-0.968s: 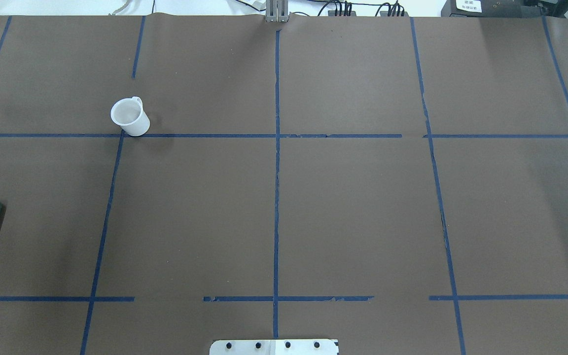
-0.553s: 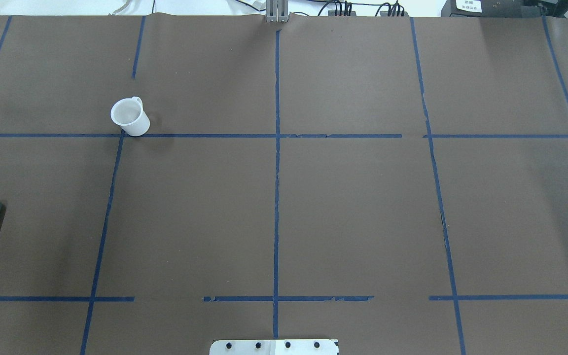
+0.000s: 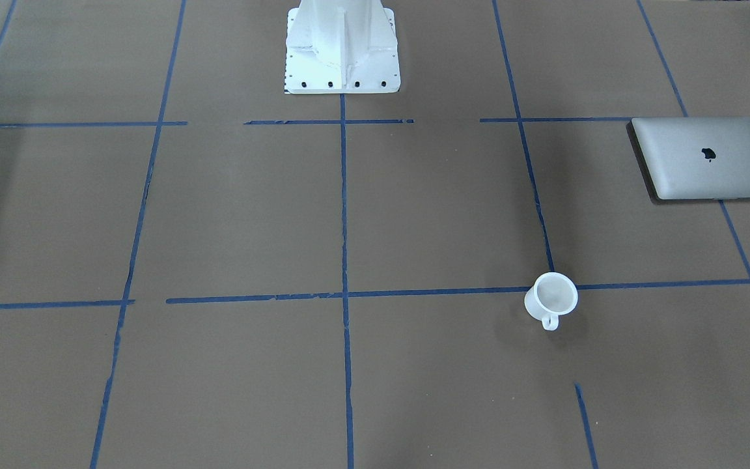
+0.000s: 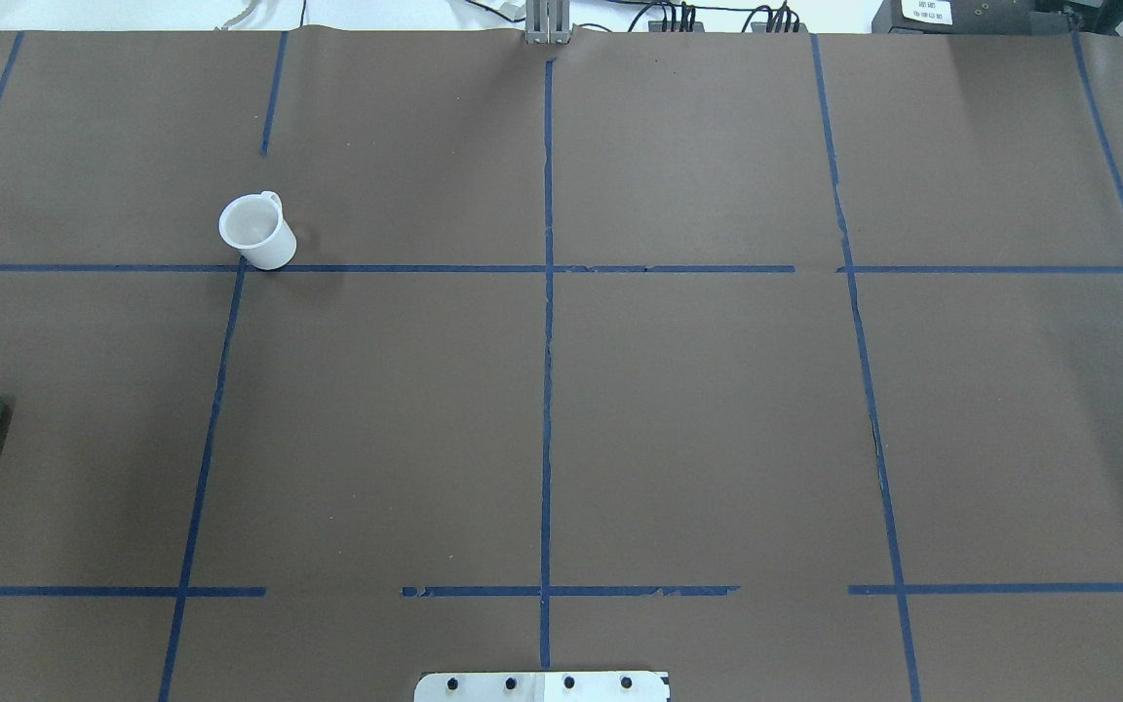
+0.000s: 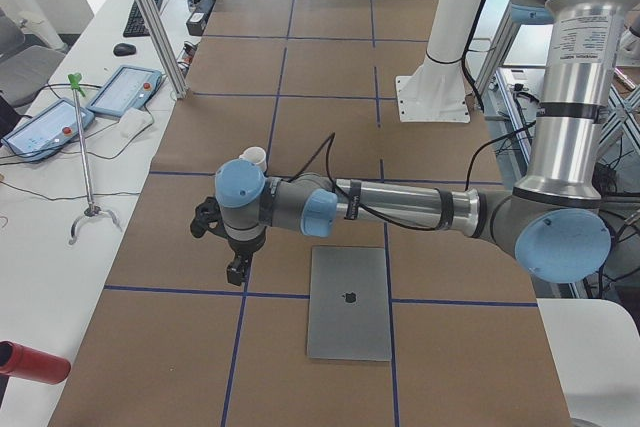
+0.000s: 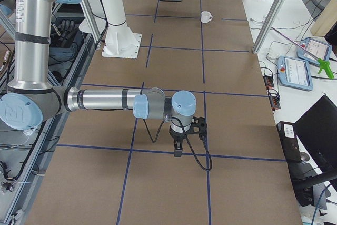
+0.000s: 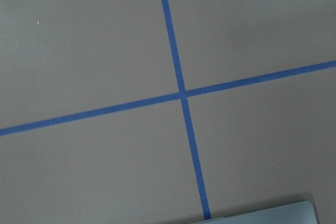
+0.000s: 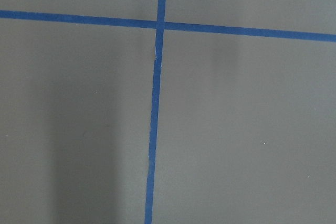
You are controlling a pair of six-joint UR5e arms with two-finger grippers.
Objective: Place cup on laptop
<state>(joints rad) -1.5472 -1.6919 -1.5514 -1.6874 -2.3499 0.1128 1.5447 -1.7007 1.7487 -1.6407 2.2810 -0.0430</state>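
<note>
So here's where we're at. The small white smooth-walled cup (image 3: 552,296) with the flared rim and loop handle stands upright and empty on the brown paper table cover (image 4: 698,419). It's well apart from the flat silver-grey metal laptop (image 3: 707,158), out past the lid corner that faces away from the robot.

The left gripper (image 5: 237,269) hangs over the paper near that same corner, off to the side of the laptop, so we'd pick the left arm for this. The right gripper (image 6: 178,151) is way off, far from the laptop. Fingers spread or pressed together? They're spread on both.

The cup's handle points away from the laptop, so we reckon pinching the wall is easier. The lid looks matte and level, with rounded corners and its long edge running along the table.
</note>
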